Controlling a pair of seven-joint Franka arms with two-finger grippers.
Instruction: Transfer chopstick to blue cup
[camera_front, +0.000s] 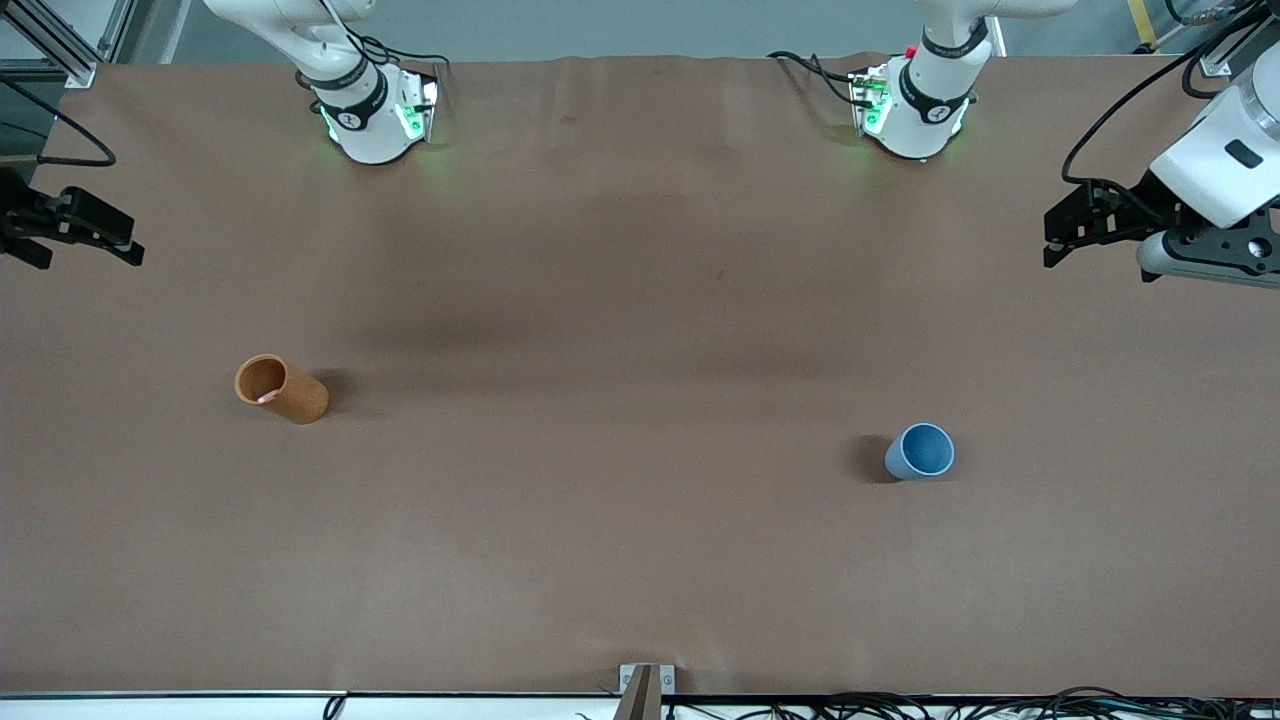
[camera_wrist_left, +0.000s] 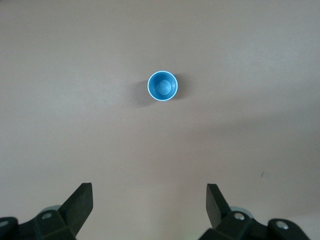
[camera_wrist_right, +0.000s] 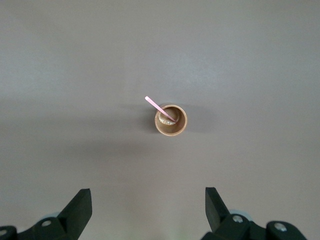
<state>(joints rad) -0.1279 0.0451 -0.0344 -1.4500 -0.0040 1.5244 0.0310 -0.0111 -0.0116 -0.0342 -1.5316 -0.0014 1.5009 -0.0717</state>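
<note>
The pale pink chopstick (camera_wrist_right: 160, 109) stands slanted in the orange-brown cup (camera_wrist_right: 171, 120), its top end sticking out over the rim. In the front view only a pink tip of the chopstick (camera_front: 268, 398) shows at the mouth of the orange-brown cup (camera_front: 282, 388). The blue cup (camera_front: 920, 451) stands upright with nothing in it toward the left arm's end; it is also the blue cup (camera_wrist_left: 162, 86) in the left wrist view. My right gripper (camera_front: 88, 245) (camera_wrist_right: 148, 197) hangs open high over the right arm's end. My left gripper (camera_front: 1050, 240) (camera_wrist_left: 149, 195) hangs open high over the left arm's end.
A brown cloth (camera_front: 640, 300) covers the table. The two arm bases (camera_front: 370, 110) (camera_front: 915, 105) stand along its edge farthest from the front camera. A small metal bracket (camera_front: 645, 685) sits at the edge nearest that camera, with cables beyond it.
</note>
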